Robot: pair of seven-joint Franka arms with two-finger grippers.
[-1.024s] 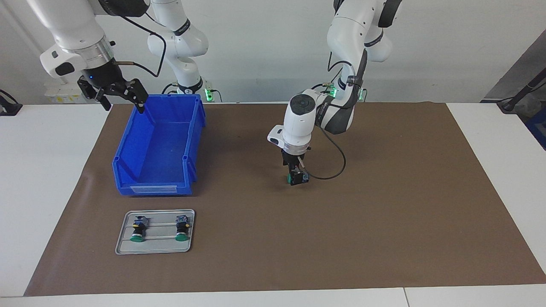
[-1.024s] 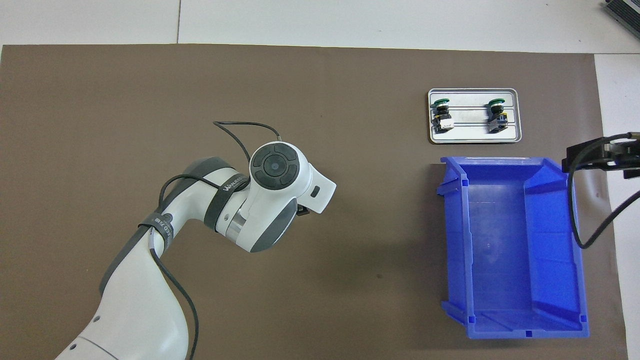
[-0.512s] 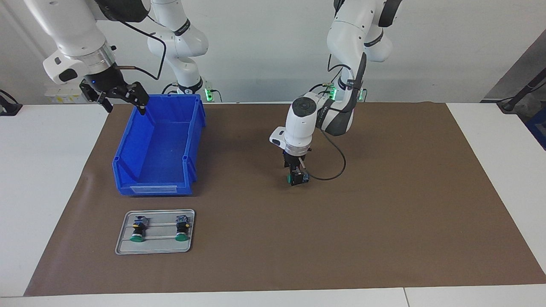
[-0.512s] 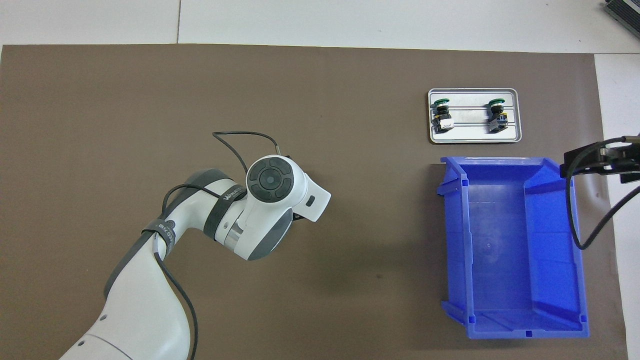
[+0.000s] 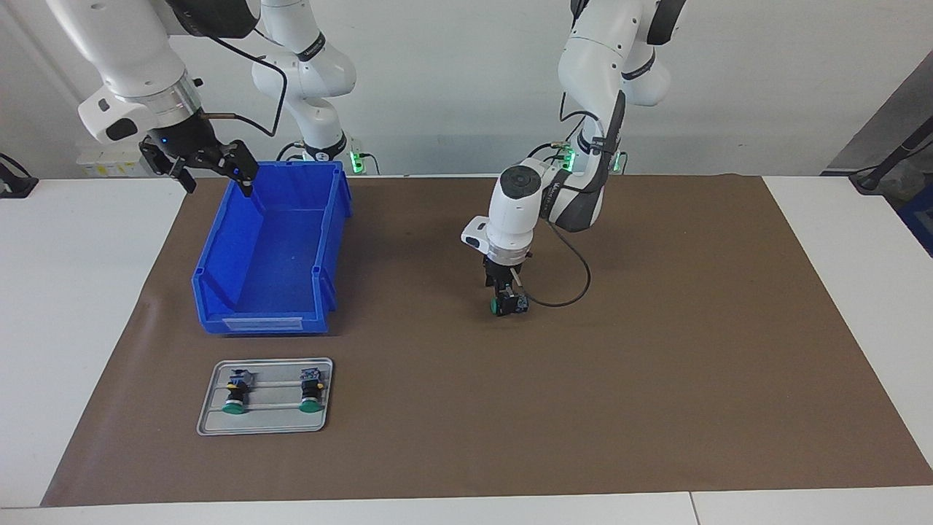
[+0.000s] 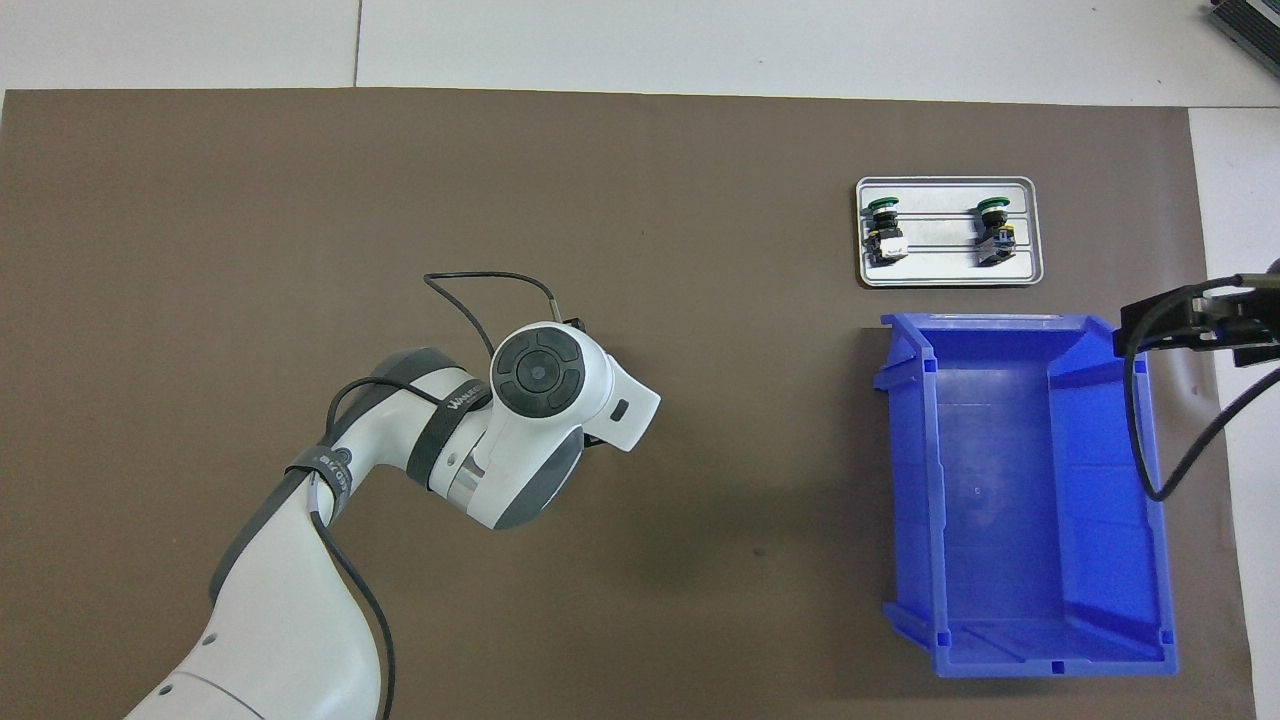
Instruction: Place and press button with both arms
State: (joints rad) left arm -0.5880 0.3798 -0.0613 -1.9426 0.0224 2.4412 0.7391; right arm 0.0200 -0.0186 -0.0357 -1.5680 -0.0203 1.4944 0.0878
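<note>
My left gripper (image 5: 508, 297) is closing on the button (image 5: 509, 305) low over the brown mat (image 5: 656, 350): green cap, black barrel, bluish block. Right gripper (image 5: 211, 171) hangs spread wide over the blue bin (image 5: 271, 306) rim.

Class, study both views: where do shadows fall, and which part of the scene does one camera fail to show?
Facing view: a soft shadow lies on the brown mat beside the blue bin; the lighting is even, without harsh glare. Overhead view: the left arm's wrist hides its end effector and the button it is closing on; a faint shadow falls beside the wrist.
</note>
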